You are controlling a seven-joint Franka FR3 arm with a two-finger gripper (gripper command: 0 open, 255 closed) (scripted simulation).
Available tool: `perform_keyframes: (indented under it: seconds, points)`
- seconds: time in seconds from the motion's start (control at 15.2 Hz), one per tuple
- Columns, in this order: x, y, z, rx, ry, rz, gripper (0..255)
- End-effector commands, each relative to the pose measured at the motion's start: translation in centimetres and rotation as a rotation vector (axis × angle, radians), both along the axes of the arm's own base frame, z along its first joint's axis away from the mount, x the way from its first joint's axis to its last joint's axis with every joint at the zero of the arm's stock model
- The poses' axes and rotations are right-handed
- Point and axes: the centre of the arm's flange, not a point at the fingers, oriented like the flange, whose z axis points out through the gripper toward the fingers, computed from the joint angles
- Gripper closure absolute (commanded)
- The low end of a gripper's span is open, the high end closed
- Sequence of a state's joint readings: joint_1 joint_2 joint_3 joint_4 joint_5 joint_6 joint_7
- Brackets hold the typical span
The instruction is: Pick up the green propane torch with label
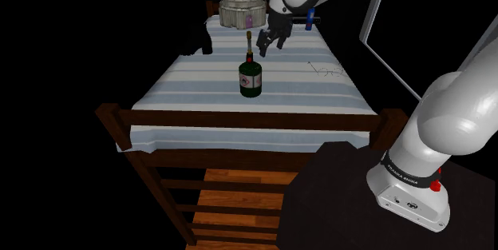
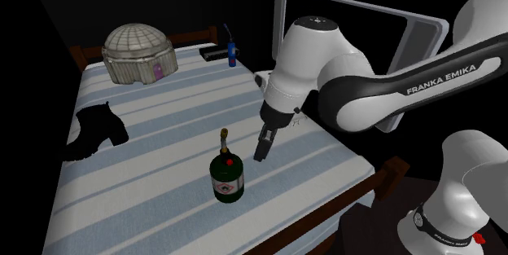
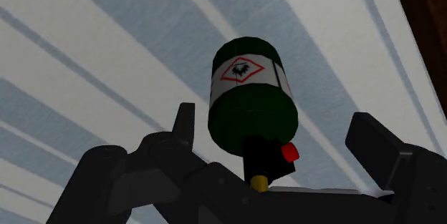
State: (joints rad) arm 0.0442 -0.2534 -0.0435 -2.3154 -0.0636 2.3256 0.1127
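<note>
Torch (image 1: pixel 250 77), one only, green with a white label band bearing a red diamond, stands upright on the striped bed cover (image 1: pixel 319 89), about the middle of the bed and a little toward the foot.

Nearest in the shoulder view is the dark stand (image 1: pixel 335 200), at five o'clock from the torch. Next comes the one wooden footboard (image 1: pixel 239 119), running across at the torch's six o'clock.

Just past the torch hangs the gripper (image 1: pixel 270 41), at about one o'clock from it in the shoulder view and at two o'clock in the second exterior view (image 2: pixel 262 149), near it but apart. In the wrist view its two fingers (image 3: pixel 183 122) stand well spread, and the torch (image 3: pixel 251 94) shows between them with its red knob and brass tip toward the hand, touched by neither.

Farther up the bed lies one black boot (image 2: pixel 98 127), at ten o'clock from the torch in the second exterior view. Beyond it sits one grey domed model building (image 2: pixel 138 52), at eleven o'clock. At twelve o'clock, by the headboard, stands one small blue bottle (image 2: pixel 232 52), perhaps another torch; it is too small to tell.
</note>
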Motion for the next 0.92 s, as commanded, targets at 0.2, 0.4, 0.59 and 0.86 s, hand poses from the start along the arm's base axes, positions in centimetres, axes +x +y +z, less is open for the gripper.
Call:
perform_keyframes:
  seconds: [0.2,0.4,0.59,0.86]
  points:
    - [5.1,0.9,-1.5,0.008,-0.093,0.006,0]
    - [7.3,1.4,-2.0,0.011,-0.132,0.009,0]
    - [7.3,1.4,-3.6,0.011,-0.132,0.009,0]
    - [7.3,1.4,-6.0,0.011,-0.132,0.009,0]
